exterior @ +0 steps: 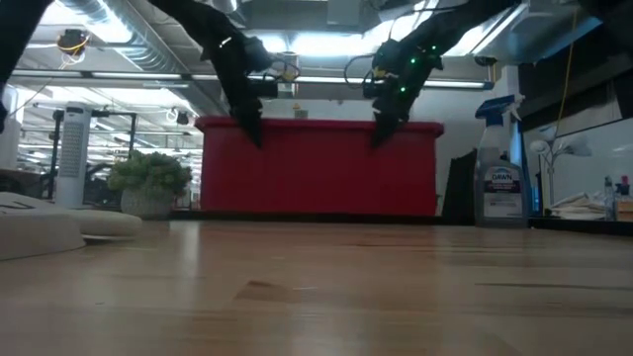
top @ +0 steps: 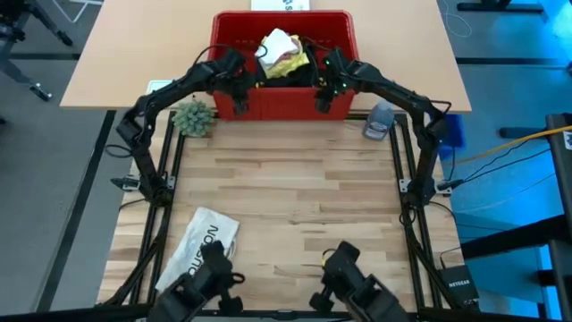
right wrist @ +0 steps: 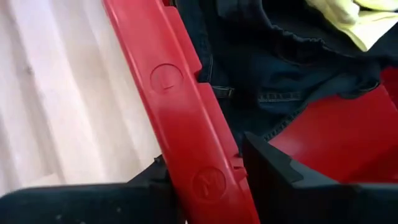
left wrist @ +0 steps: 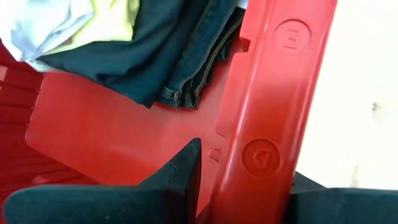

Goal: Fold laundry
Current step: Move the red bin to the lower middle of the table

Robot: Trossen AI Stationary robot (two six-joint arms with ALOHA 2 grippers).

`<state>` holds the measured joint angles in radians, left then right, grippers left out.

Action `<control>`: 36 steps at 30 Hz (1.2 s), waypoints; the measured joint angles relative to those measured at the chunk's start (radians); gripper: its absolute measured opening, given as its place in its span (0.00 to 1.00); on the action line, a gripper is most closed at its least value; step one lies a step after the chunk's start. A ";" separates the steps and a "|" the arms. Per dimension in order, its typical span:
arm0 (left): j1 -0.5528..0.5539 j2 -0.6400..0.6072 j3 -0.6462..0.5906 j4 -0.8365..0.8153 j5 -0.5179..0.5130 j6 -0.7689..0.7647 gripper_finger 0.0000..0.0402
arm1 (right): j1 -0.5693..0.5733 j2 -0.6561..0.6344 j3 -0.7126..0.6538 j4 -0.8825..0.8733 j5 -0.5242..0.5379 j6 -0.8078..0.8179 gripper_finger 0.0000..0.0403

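The red basket [top: 281,107] stands at the table's far edge, its bottom on the table top. Inside lies the laundry: dark trousers [left wrist: 174,50], a yellow T-shirt [left wrist: 115,18] and a white cloth [left wrist: 43,25], piled together [top: 281,54]. My left gripper [top: 239,105] is at the left part of the basket's near rim and my right gripper [top: 323,103] at the right part. Each is shut on that rim. In the low view both grippers [exterior: 252,133] [exterior: 381,133] reach down in front of the red wall. My left gripper [left wrist: 255,180] has the basket's near rim [left wrist: 239,186] between its fingers, one finger [left wrist: 186,168] inside the basket and the other outside. It comes slanting down from the left, along the rim. The basket stands upright on the table. My right gripper [right wrist: 205,155] straddles the near rim [right wrist: 208,186] the same way. One finger [right wrist: 267,174] is inside by the trousers and the other lies against the rim's outer side. It slants down from the right, along the rim.
A small potted plant [top: 192,116] stands left of the basket and a spray bottle [top: 380,121] right of it. A flat white printed item [top: 201,250] lies near the front left. A tan table [top: 134,54] adjoins beyond the far edge. Two more arms [top: 349,277] sit at the near edge.
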<state>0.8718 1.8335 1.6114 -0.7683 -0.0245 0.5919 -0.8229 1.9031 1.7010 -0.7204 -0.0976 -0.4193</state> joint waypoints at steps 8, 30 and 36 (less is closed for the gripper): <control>0.047 0.052 0.064 0.034 0.024 0.053 0.22 | -0.028 0.022 0.025 0.043 0.019 0.000 0.33; 0.036 0.029 0.071 0.159 0.008 -0.200 0.56 | -0.042 0.032 0.102 0.125 -0.079 0.302 0.71; 0.041 0.033 0.071 0.129 0.033 -0.215 0.57 | -0.041 0.032 0.102 0.071 -0.033 0.289 0.72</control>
<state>0.9127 1.8661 1.6829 -0.6390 0.0085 0.3768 -0.8640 1.9347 1.8030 -0.6491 -0.1307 -0.1304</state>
